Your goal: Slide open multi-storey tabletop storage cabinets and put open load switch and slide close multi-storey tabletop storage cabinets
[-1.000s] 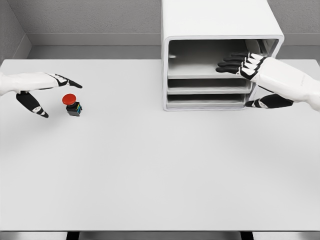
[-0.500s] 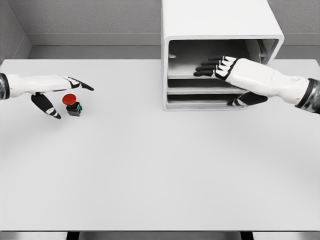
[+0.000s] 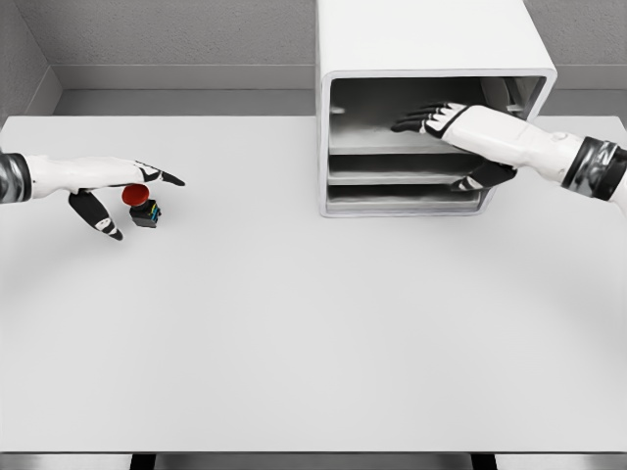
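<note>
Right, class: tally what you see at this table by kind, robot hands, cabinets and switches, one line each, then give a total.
Robot hands: 2, left hand and right hand
Storage cabinets: 1, white cabinet
Switches: 1, red-capped switch
Total: 4

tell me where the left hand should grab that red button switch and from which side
Grip the switch by its dark square base, under the wider red cap, pinching from the sides. Come from the left, where the left hand already hovers open; the switch stands upright on the table.
</note>
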Motion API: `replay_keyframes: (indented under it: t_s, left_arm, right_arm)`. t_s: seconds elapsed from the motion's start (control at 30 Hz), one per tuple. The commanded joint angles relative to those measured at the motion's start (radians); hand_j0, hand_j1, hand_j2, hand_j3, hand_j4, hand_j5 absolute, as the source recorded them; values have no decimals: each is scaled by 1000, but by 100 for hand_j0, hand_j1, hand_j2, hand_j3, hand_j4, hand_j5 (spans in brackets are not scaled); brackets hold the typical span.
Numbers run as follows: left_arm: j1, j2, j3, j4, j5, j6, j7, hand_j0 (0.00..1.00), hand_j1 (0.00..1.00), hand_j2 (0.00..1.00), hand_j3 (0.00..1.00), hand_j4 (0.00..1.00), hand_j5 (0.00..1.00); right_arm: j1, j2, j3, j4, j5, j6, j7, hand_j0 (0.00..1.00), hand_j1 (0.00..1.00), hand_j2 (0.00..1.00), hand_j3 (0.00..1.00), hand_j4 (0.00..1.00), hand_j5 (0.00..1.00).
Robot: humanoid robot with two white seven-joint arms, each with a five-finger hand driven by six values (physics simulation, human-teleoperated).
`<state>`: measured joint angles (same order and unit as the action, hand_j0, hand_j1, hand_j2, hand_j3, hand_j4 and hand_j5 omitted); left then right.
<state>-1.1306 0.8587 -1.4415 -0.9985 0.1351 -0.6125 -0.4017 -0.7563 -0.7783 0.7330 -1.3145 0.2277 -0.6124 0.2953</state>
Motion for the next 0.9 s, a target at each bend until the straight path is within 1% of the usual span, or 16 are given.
replay_keyframes:
  t_s: [0.0,0.1,0.13,0.17,0.23,0.33,0.4,0.43,0.47,0.57,0.63,0.87]
  left_arm:
    - [0,-6,1,20,6,2,0,100,100,100,100,100,100]
    - [0,-20,1,40,6,2,0,100,100,100,100,100,100]
    - [0,-23,1,41,6,2,0,100,100,100,100,100,100]
    - [2,-38,0,43,6,2,0,100,100,100,100,100,100]
    - [2,-41,0,61,6,2,1,99,99,99,99,99,99]
    - [2,-41,1,64,6,2,3,87,87,87,87,87,87]
    - [2,-41,0,69,6,2,3,82,82,82,82,82,82]
    - [2,-40,0,69,6,2,3,81,81,81,81,81,81]
    - [2,-40,0,69,6,2,3,76,76,76,76,76,76]
    - [2,-38,0,70,6,2,4,76,76,76,76,76,76]
    - [2,-38,1,70,6,2,4,76,76,76,76,76,76]
    - [2,-40,4,67,6,2,6,76,76,76,76,76,76]
  right_arm:
    - [0,4,-1,26,-5,2,21,100,100,100,100,100,100]
    - [-8,10,3,18,-4,2,33,100,100,100,100,100,100]
    - [-15,24,3,18,-4,2,33,100,100,100,100,100,100]
    - [-15,25,3,18,-4,2,35,100,100,100,100,100,100]
    - [-15,27,3,20,-4,2,39,100,100,100,100,100,100]
    - [-15,42,3,24,-4,2,51,100,100,100,100,100,100]
    - [-15,54,5,32,-4,2,62,100,100,100,100,100,100]
    - [-15,57,5,50,4,2,62,100,100,100,100,100,100]
    - [-15,60,3,55,4,2,62,100,100,100,100,100,100]
    - [-15,65,3,72,4,2,64,100,100,100,100,100,100]
    - [-14,83,5,103,4,2,64,100,100,100,100,100,100]
    - [-11,85,3,100,5,2,64,100,100,100,100,100,100]
